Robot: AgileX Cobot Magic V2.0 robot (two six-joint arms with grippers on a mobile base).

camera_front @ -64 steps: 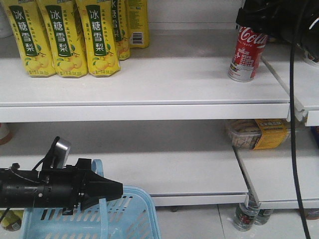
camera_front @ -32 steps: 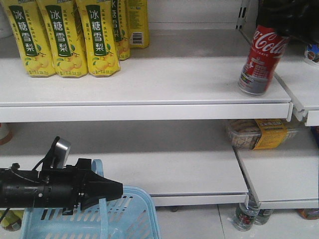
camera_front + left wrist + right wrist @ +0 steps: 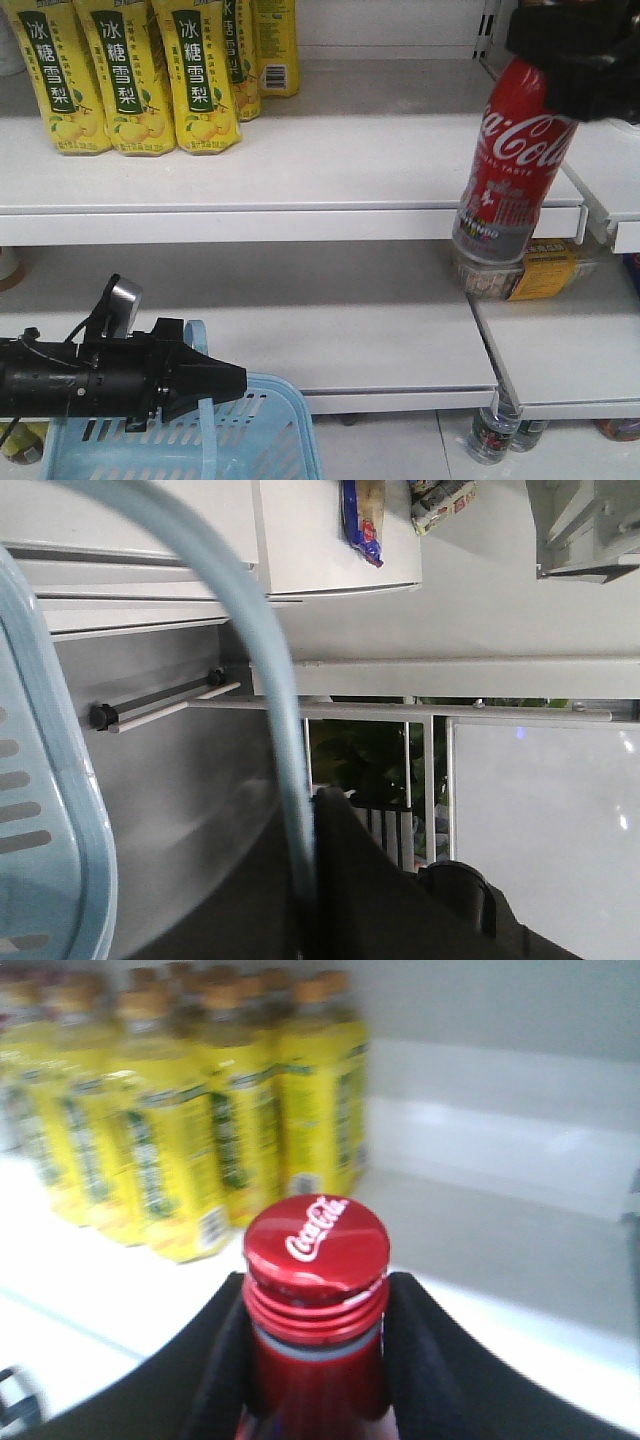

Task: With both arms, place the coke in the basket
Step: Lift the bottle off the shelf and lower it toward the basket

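Note:
The coke point(image 3: 515, 160), red with white script and a silvery base, hangs tilted in the air in front of the upper shelf's right end. My right gripper point(image 3: 565, 50) is shut on its neck. In the right wrist view the black fingers point(image 3: 215, 1350) press both sides just under the red screw cap of the coke point(image 3: 316, 1245). At the lower left, my left gripper point(image 3: 235, 382) is shut on the thin swing handle point(image 3: 205, 425) of the light blue basket point(image 3: 270, 440). The left wrist view shows that handle point(image 3: 255, 650) running into the shut gripper point(image 3: 310, 820).
Yellow pear-drink bottles point(image 3: 130, 75) stand in rows on the upper shelf point(image 3: 300, 170) at the left. A packaged snack tray point(image 3: 530, 275) lies on the lower right shelf, right behind the coke's base. Clear bottles point(image 3: 495, 435) stand on the shelf under it.
The coke has left the upper shelf: it has come forward, tilted, in the right gripper. The left arm and basket have stayed still.

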